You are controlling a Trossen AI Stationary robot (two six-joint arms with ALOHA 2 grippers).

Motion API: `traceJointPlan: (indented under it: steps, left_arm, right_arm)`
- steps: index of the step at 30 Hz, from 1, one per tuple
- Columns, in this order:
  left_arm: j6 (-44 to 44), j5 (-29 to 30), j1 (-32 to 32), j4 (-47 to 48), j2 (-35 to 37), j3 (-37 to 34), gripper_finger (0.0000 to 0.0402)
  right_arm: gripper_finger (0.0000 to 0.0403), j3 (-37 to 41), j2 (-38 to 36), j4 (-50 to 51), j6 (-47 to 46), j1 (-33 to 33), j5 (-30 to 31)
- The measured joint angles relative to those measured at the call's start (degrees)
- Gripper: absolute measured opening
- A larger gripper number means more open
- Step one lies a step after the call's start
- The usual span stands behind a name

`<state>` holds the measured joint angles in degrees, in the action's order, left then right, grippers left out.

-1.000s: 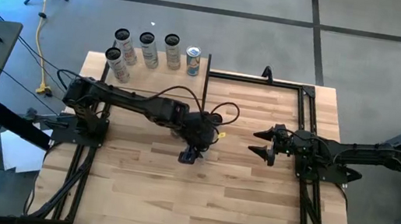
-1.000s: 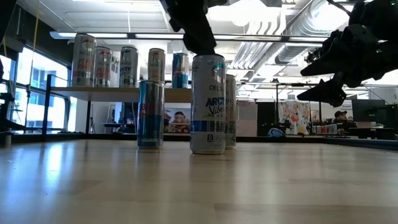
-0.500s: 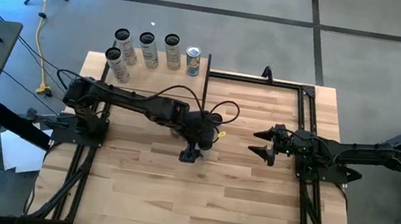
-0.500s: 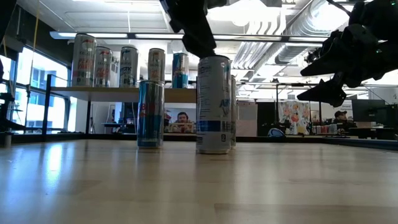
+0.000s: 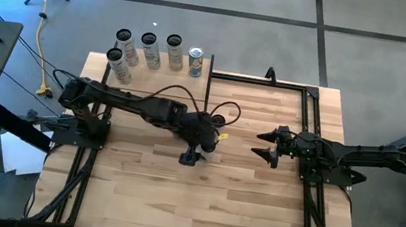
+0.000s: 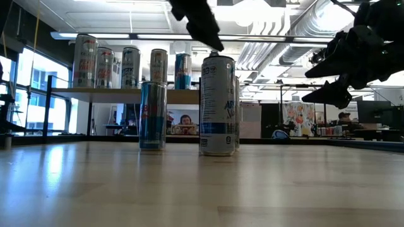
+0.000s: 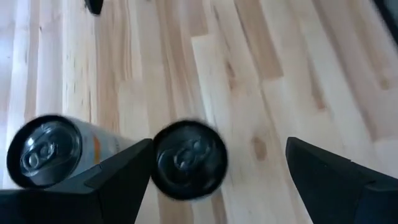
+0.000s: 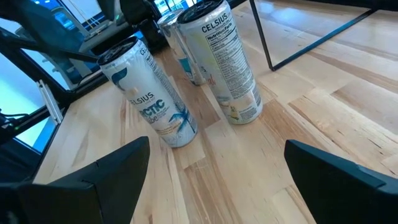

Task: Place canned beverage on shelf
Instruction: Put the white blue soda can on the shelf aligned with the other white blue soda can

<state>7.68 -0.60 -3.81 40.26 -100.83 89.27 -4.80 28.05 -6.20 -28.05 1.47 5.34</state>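
Observation:
A tall white canned beverage (image 6: 216,105) stands upright on the tabletop, with a second can (image 6: 235,113) just behind it and a blue can (image 6: 152,115) to its left. My left gripper (image 5: 190,158) hovers open just above them. In the left wrist view its fingers (image 7: 118,177) straddle a dark can top (image 7: 189,159) from above without touching; another can top (image 7: 43,151) lies outside them. The shelf (image 6: 126,94) at the far left carries several cans. My right gripper (image 5: 266,146) waits open at the right, facing the cans (image 8: 152,93).
A bare black metal frame (image 5: 259,80) stands along the table's far edge, right of the shelf. Cables loop over the left arm (image 5: 189,100). Open plank tabletop (image 5: 205,209) lies between the cans and the near edge.
My left gripper has risen a little off the white can's top. The white can has slid slightly toward the table's right and turned about its own axis, so a different part of its label faces the near edge. It stays upright.

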Motion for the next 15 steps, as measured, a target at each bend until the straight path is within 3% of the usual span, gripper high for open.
traceJointPlan:
  steps: [15]
  left_arm:
    - [3.0,-0.19,2.35,-0.31,-1.86,-0.17,0.0339]
  right_arm:
    - [0.036,0.0,-0.02,0.94,-0.02,-0.01,-0.28]
